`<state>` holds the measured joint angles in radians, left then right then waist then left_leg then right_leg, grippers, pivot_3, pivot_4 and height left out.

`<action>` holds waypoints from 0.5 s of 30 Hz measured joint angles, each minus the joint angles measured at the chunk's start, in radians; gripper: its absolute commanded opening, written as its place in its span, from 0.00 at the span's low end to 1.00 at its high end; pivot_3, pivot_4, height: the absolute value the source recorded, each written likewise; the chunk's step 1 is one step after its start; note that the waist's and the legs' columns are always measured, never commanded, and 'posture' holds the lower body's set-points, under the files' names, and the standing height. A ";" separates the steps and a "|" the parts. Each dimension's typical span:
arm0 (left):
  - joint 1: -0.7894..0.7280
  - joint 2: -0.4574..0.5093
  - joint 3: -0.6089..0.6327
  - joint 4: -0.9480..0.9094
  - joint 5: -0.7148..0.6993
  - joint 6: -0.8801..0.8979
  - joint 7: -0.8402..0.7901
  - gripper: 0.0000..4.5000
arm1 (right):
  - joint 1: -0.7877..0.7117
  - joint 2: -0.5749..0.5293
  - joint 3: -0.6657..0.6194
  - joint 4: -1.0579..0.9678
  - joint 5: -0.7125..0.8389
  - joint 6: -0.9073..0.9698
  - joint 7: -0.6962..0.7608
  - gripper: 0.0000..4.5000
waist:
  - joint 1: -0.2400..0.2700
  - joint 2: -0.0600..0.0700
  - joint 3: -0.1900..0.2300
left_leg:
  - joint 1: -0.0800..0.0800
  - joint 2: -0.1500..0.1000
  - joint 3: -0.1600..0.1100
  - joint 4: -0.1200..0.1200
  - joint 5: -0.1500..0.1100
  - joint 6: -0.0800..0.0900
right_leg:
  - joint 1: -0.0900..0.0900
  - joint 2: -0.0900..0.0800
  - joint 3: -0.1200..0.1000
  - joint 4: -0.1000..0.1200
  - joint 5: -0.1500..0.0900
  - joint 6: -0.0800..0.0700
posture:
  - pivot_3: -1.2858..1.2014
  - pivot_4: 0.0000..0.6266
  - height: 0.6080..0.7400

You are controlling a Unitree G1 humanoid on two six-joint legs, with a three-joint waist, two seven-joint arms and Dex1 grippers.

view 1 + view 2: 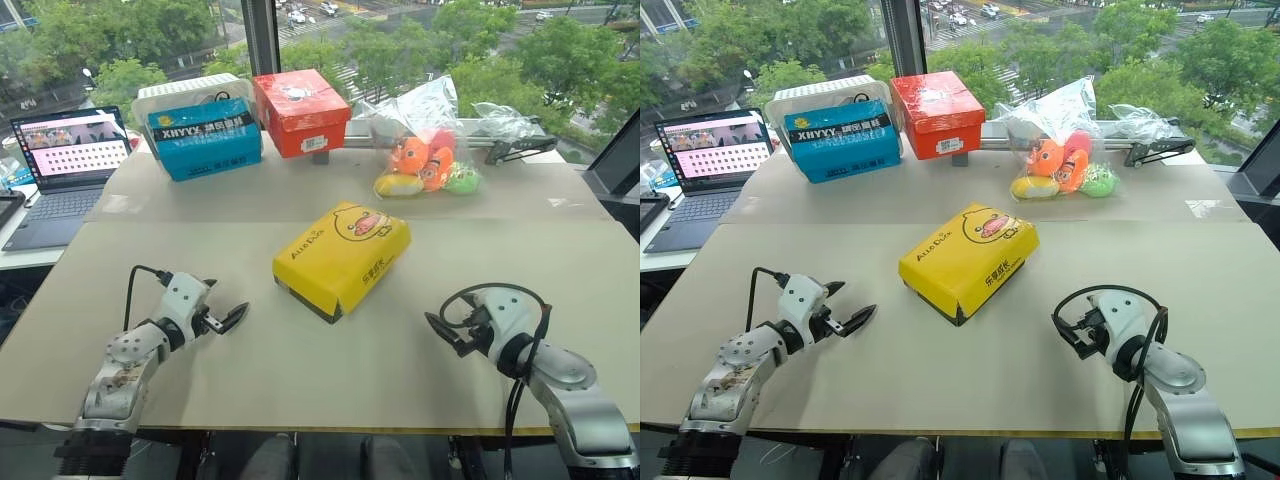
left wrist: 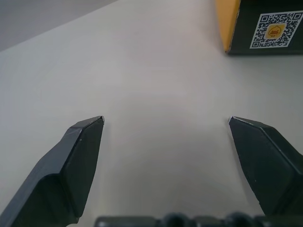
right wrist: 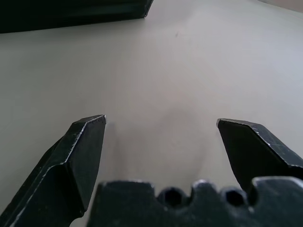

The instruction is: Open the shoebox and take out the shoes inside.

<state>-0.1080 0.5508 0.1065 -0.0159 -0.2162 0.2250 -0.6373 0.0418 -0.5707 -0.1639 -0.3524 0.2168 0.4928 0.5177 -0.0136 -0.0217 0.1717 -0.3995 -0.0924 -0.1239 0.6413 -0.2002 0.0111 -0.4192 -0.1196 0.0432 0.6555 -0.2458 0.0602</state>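
Silver arms, black cables, tools.

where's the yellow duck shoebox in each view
Left eye view: shoebox at centre, lid closed, on the table between both arms.
Right eye view: just left of centre.
Left wrist view: one corner at the top right edge, yellow lid over black base with a QR label.
Right wrist view: dark base along the top left edge.
Shared landmark: red box in both eye views; the pale tabletop throughout.
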 measured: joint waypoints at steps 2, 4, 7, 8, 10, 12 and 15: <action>0.000 0.000 0.002 -0.001 -0.006 0.003 -0.003 1.00 | 0.000 -0.002 0.000 0.000 0.000 0.000 0.002 0.99 | 0.000 0.000 0.000 | 0.000 0.000 0.000 0.000 0.000 0.000 | 0.000 0.000 0.000 0.000 0.000 0.000 | 0.52 0.24 1.00; 0.002 0.021 0.029 -0.027 -0.064 0.049 -0.036 1.00 | -0.010 -0.047 0.001 0.007 0.000 0.000 0.024 0.99 | -0.001 0.000 0.000 | -0.001 0.000 0.000 0.001 0.000 0.000 | 0.000 0.000 0.000 0.000 0.000 0.000 | 0.52 0.24 1.00; -0.059 0.129 0.069 -0.094 -0.158 0.162 -0.118 1.00 | -0.070 -0.129 -0.029 0.025 0.007 0.026 0.064 0.99 | -0.001 -0.001 0.001 | -0.001 0.002 0.000 0.002 0.000 0.000 | 0.000 0.002 0.000 0.000 0.000 0.000 | 0.52 0.24 1.00; -0.090 0.161 0.075 -0.116 -0.175 0.185 -0.137 1.00 | -0.083 -0.146 -0.037 0.024 0.012 0.033 0.077 0.99 | 0.000 -0.001 0.001 | -0.001 0.002 0.000 0.002 0.000 0.000 | 0.000 0.003 -0.001 0.000 0.000 0.000 | 0.52 0.24 1.00; -0.138 0.225 0.091 -0.177 -0.210 0.230 -0.184 1.00 | -0.095 -0.173 -0.042 0.015 0.032 0.040 0.114 0.99 | 0.001 -0.001 0.000 | 0.001 0.003 0.000 0.002 -0.001 -0.001 | 0.003 0.004 -0.001 -0.001 0.000 0.000 | 0.52 0.24 1.00; -0.140 0.287 0.069 -0.203 -0.223 0.259 -0.258 1.00 | -0.082 -0.186 -0.036 0.013 0.044 0.046 0.157 0.99 | -0.001 -0.001 0.000 | 0.000 0.004 0.000 0.001 -0.001 -0.001 | 0.002 0.004 0.000 -0.002 0.000 0.000 | 0.52 0.24 1.00; -0.147 0.359 0.051 -0.204 -0.247 0.299 -0.346 1.00 | -0.076 -0.191 -0.026 0.021 0.055 0.059 0.193 0.88 | -0.008 -0.001 0.000 | -0.002 0.004 0.001 0.001 -0.001 -0.001 | -0.001 0.005 0.001 -0.002 0.000 -0.001 | 0.52 0.24 1.00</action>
<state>-0.2554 0.9098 0.1573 -0.2199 -0.4627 0.5241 -0.9835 -0.0341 -0.7620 -0.1899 -0.3317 0.2713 0.5522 0.7102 -0.0218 -0.0228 0.1720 -0.4017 -0.0881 -0.1233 0.6428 -0.2017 0.0101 -0.4203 -0.1144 0.0439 0.6538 -0.2454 0.0594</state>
